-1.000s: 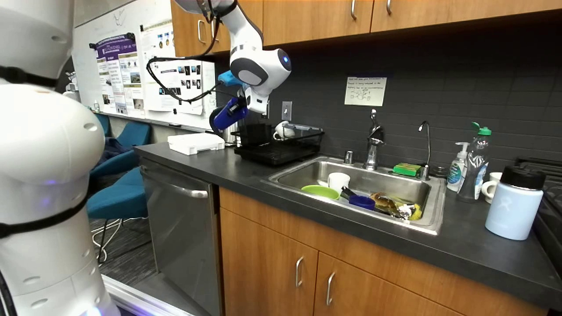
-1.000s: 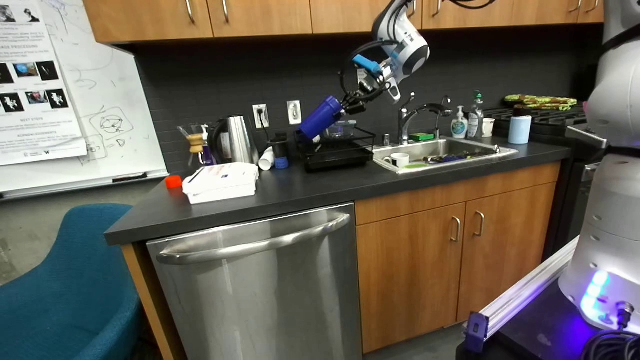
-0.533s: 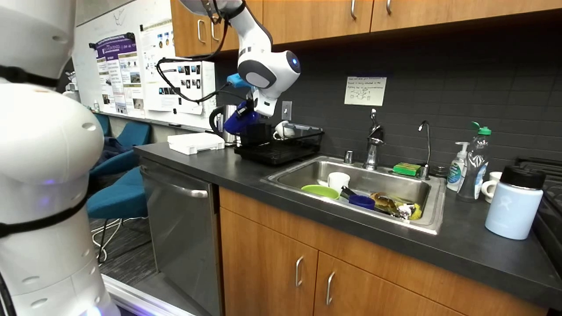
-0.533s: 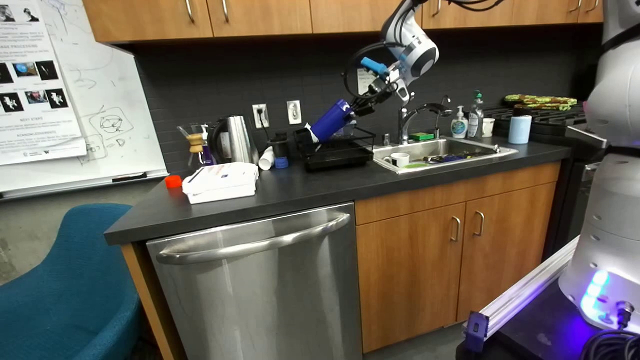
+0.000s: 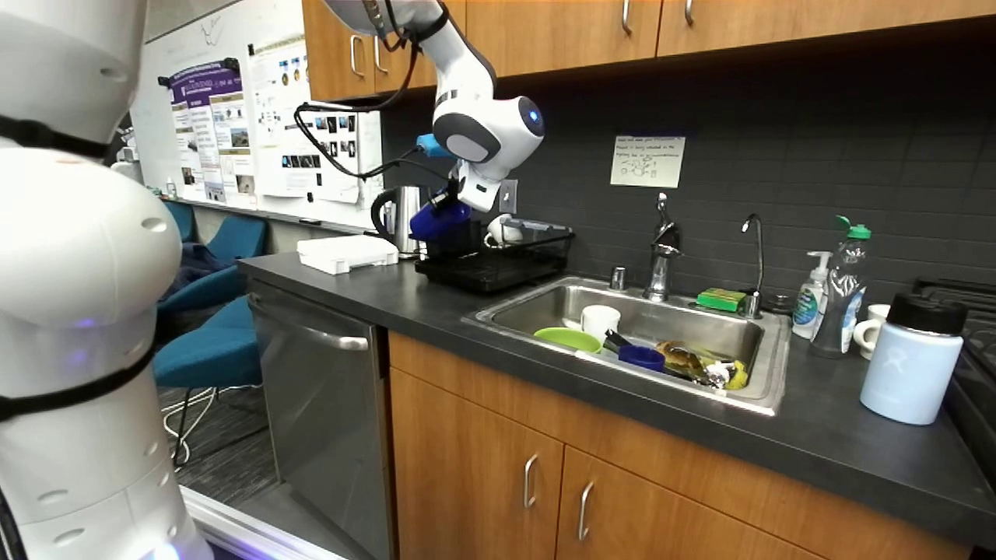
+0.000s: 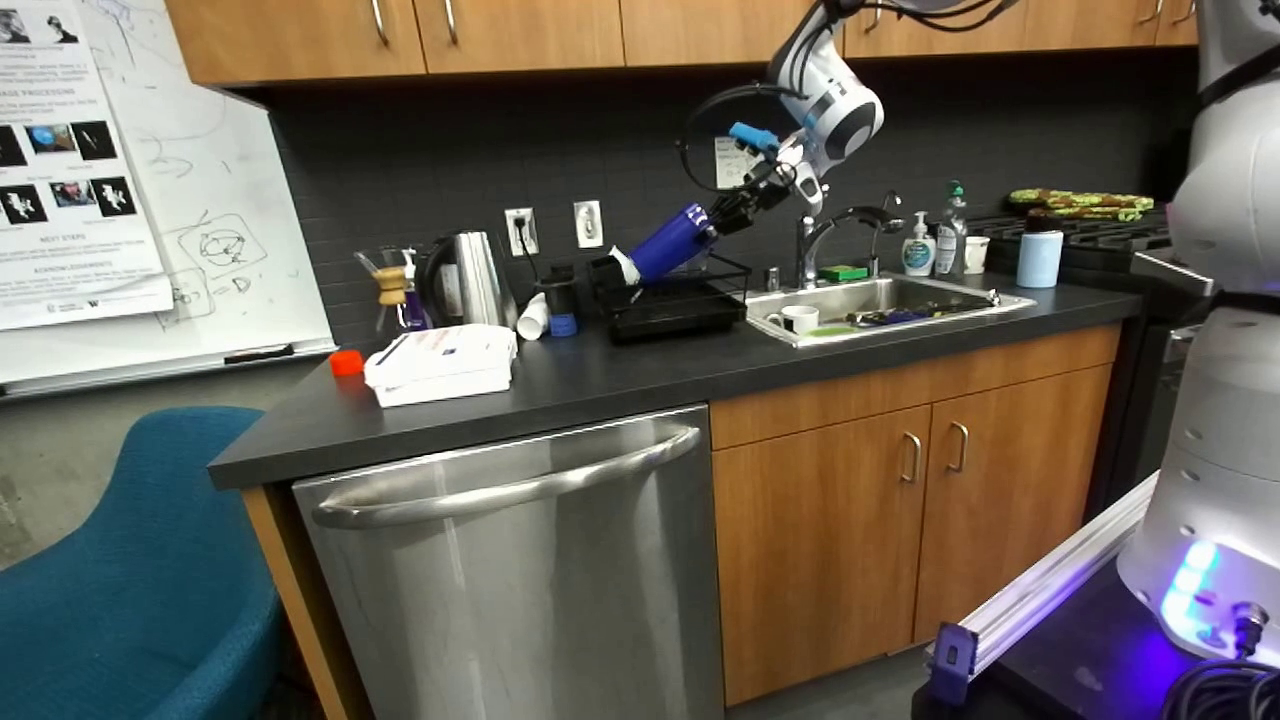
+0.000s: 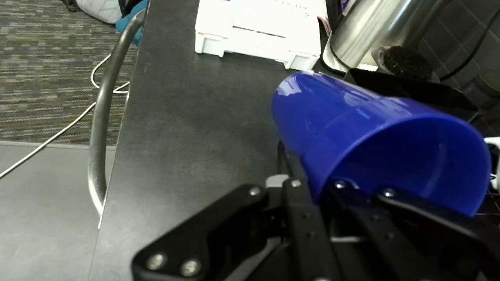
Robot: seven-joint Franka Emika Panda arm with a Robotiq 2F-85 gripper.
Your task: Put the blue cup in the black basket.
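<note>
The blue cup is in my gripper, tilted in the air at the left end of the black basket. In an exterior view the cup slants with its closed end down to the left, above the basket. In the wrist view the gripper is shut on the cup's wall: one finger outside, the other inside the open mouth. The inner fingertip is mostly hidden. Whether the cup touches the basket's black holder I cannot tell.
A black holder stands at the basket's left end. A white mug and clear container sit in the basket. A steel kettle and white box stand to the left. The sink lies to the right.
My gripper has moved right and slightly down in both exterior views with the cup held in it. The cup has come from left of the basket to above its left end.
</note>
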